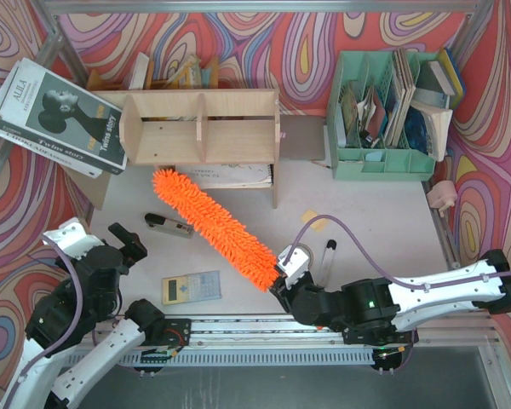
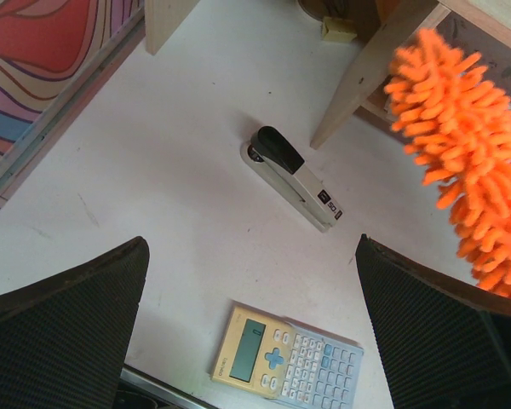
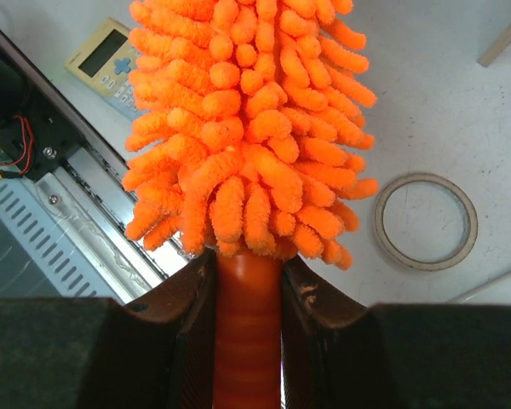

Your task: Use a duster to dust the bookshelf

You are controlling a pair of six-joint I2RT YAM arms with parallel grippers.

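Observation:
The bookshelf of light plywood stands at the back of the table; one of its legs shows in the left wrist view. The orange fluffy duster runs diagonally from my right gripper up to the shelf's front left, its tip just in front of the lower opening. The right gripper is shut on the duster's orange handle, right below the fluffy head. My left gripper hovers open at the near left, holding nothing. The duster head is to its right.
A stapler and a calculator lie between the left gripper and the duster. A mint-green file organizer stands at the back right. A large book leans at the back left. A tape ring lies near the right gripper.

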